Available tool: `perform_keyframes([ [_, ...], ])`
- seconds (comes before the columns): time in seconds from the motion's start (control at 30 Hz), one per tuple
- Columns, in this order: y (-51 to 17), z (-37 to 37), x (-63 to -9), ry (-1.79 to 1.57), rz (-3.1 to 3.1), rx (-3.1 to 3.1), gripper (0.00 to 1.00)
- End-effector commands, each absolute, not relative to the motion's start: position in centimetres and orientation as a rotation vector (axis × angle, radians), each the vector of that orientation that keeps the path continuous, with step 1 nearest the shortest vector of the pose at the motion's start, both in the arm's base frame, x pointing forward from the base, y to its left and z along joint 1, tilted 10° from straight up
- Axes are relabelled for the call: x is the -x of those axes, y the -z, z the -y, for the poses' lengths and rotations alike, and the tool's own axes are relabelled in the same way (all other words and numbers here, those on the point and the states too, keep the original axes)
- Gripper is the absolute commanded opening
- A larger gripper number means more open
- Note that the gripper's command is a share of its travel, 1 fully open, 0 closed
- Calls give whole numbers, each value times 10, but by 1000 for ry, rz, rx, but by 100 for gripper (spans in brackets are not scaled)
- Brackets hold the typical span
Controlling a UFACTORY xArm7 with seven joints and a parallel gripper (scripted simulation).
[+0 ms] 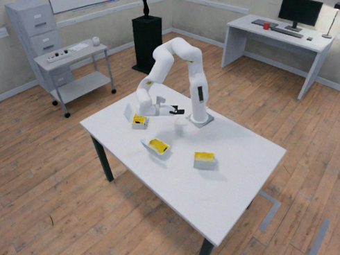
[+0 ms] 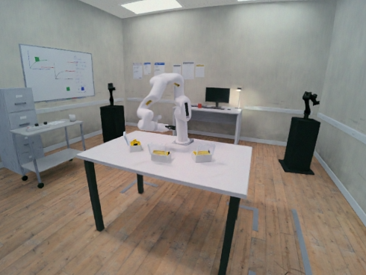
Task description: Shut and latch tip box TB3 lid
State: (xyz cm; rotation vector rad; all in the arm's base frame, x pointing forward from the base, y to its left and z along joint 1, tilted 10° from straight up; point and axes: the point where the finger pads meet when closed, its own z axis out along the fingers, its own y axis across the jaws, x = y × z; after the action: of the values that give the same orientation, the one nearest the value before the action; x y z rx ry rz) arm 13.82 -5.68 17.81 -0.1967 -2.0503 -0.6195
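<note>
Three small white tip boxes with yellow inserts stand on the white table (image 1: 208, 204) (image 2: 213, 175). The left box (image 1: 139, 121) (image 2: 135, 146) has its lid (image 1: 128, 113) raised. The middle box (image 1: 158, 146) (image 2: 160, 157) and the right box (image 1: 204, 160) (image 2: 202, 154) also have raised, see-through lids. I cannot read any labels, so I cannot tell which box is TB3. My gripper (image 1: 177, 111) (image 2: 171, 127) is open and empty. It points sideways, a little above the table, just right of the left box and behind the middle one.
The arm's base (image 1: 199, 120) (image 2: 183, 141) is bolted at the table's back edge. Off the table are a grey trolley (image 1: 74, 55), a filing cabinet (image 1: 32, 24), a black pedestal (image 1: 146, 41) and a desk (image 1: 277, 34).
</note>
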Motion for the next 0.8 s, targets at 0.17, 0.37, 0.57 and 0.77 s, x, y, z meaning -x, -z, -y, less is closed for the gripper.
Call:
perform_keyframes([
  [0.17,-179,57,-139,618,2053,197,100],
  [0.37,-179,57,-139,618,2053,197,100],
  [0.57,-178,62,-141,616,2082,174,100],
  [0.77,-177,77,-146,594,2248,25,100],
])
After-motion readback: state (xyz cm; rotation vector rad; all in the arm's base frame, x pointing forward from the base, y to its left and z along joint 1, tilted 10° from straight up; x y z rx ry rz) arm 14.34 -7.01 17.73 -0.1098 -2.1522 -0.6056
